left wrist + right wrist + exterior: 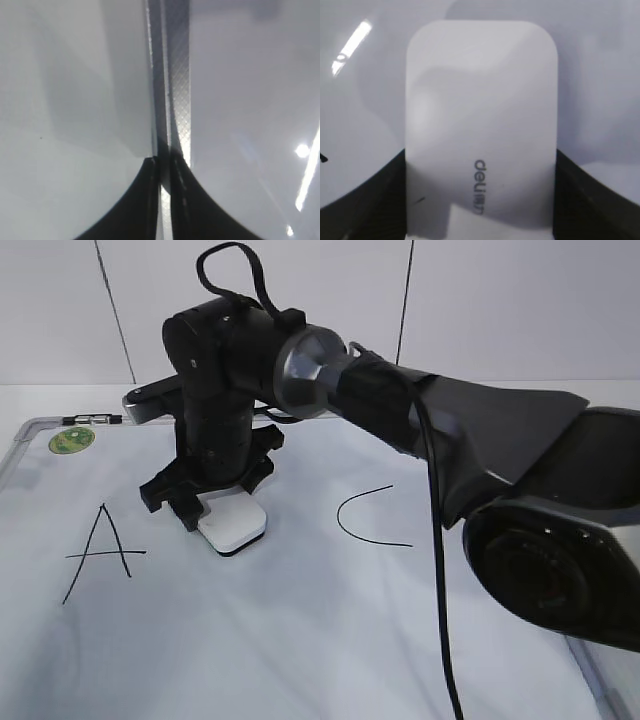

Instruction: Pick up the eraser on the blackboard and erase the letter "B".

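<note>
The white eraser (pixel 235 523) lies flat on the blackboard (pixel 300 640), between the letters A and C. My right gripper (pixel 205 502) reaches across from the right and is shut on the eraser, one finger on each long side. In the right wrist view the eraser (pixel 480 115) fills the middle, its grey lettering facing up, held between the right gripper's (pixel 480 200) fingers over the board (pixel 600 75). No letter "B" shows; the spot under the eraser and gripper is hidden. My left gripper (pixel 164 165) is shut and empty over the board's grey frame strip (pixel 175 100).
A black letter A (pixel 103 552) is at the left of the board and an open curved C (pixel 365 517) at the right. A round green sticker (pixel 72 440) sits in the far left corner. The right arm's bulky links (pixel 520 470) cover the right side.
</note>
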Robot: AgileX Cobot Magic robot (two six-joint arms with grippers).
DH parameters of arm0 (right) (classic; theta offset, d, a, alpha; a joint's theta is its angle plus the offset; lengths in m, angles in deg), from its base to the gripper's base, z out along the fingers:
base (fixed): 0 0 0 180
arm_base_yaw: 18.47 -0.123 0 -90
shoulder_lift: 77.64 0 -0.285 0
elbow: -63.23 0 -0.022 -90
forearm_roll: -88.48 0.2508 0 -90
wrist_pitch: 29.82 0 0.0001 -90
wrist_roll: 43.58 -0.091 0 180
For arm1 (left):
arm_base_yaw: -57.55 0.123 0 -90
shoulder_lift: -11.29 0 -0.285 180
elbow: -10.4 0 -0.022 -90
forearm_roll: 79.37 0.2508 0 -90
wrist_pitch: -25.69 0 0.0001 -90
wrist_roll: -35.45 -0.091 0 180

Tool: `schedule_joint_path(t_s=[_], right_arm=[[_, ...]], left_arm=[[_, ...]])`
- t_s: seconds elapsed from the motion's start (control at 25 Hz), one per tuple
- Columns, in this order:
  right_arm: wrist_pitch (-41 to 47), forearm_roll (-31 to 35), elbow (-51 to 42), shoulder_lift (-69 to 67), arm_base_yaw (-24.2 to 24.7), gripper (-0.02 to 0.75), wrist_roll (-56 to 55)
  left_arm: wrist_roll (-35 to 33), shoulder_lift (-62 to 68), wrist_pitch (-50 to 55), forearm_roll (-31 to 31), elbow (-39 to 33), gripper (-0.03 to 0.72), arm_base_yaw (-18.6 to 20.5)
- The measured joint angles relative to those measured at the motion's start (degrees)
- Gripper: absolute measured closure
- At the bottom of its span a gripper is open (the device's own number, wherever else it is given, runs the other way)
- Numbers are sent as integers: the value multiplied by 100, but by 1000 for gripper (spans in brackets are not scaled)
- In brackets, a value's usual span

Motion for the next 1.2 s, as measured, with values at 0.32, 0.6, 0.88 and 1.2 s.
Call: schedule_joint_path(t_s=[0.32,0.6,0.88,1.2], right_arm=[[0,175,-376,265,-49,204,0],[76,297,-1229,962,-71,204,0],[76,714,-1564,1099,-140,205,36],[66,649,-1721,1099,-145,205,36]], left_arm=[[0,0,13,11,0,675,0],[0,0,13,11,0,675,0],[0,0,13,11,0,675,0],[0,0,2,11,0,675,0]])
